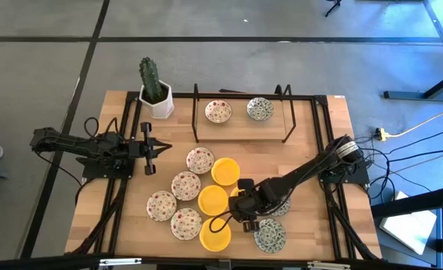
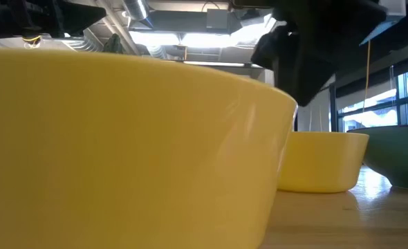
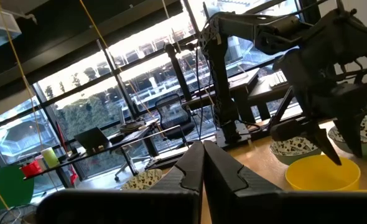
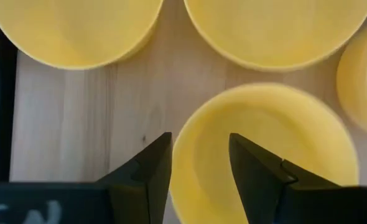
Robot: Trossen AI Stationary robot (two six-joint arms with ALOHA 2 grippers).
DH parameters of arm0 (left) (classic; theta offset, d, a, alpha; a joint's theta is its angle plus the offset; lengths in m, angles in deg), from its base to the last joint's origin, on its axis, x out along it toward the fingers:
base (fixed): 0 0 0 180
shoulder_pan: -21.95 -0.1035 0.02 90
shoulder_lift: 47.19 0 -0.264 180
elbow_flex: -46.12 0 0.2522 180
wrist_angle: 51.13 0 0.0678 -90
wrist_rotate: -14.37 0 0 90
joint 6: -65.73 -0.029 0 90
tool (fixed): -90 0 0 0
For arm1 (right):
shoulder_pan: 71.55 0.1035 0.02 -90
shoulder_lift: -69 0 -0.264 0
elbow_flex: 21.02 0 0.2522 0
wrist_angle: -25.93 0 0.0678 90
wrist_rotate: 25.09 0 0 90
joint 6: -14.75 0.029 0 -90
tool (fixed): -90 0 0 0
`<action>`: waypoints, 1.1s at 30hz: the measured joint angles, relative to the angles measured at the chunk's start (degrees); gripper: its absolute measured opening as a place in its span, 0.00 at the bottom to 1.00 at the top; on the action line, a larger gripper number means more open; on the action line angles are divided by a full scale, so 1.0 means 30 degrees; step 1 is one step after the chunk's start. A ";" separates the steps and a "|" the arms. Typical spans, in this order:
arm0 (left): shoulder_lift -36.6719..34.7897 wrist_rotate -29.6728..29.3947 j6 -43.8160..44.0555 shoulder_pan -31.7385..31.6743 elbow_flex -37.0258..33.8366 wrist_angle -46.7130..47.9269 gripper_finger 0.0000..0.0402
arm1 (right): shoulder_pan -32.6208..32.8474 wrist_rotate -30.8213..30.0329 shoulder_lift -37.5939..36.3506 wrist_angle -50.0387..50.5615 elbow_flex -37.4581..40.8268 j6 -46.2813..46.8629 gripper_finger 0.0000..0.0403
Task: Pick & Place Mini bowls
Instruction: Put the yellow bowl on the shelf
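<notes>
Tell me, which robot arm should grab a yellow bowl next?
The right one, probably. The right gripper is open and already straddling the rim of a yellow bowl. The left gripper is shut and waits at the table's left side, away from the yellow bowls.

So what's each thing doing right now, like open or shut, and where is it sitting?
Right gripper: open, fingers astride a yellow bowl's rim.
Left gripper: shut, waiting at the table's left.
Yellow bowls: upright, on the table.
Speckled bowls: upright, on the table.
Two bowls on the rack: placed, one red-speckled, one grey-green.
Cactus: upright in its white pot.
</notes>
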 joint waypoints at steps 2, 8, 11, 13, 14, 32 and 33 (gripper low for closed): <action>0.0000 0.0000 0.0000 0.0005 0.0000 0.0000 0.01 | 0.0168 0.0003 0.0000 0.0059 0.0000 0.0181 0.39; -0.0001 0.0000 0.0000 0.0002 0.0000 0.0000 0.02 | 0.0582 0.0038 0.0281 -0.0044 -0.0017 0.0448 0.39; -0.0007 0.0000 0.0000 -0.0001 0.0000 0.0000 0.01 | 0.0678 0.0046 0.1107 0.0096 -0.0022 0.0481 0.39; -0.0007 0.0000 0.0000 0.0004 0.0000 0.0000 0.01 | 0.0714 0.0054 0.1652 0.0077 -0.0003 0.0514 0.39; -0.0007 0.0000 0.0000 -0.0001 0.0000 -0.0005 0.01 | 0.0722 -0.0030 0.1873 0.0118 0.0000 0.0627 0.39; -0.0007 -0.0004 0.0000 -0.0001 0.0000 0.0000 0.01 | 0.0634 -0.0819 0.2120 0.0156 -0.0638 0.0229 0.07; -0.0007 -0.0001 0.0000 0.0000 0.0000 0.0000 0.01 | 0.0634 -0.0900 0.2120 0.0250 -0.0844 -0.0027 0.04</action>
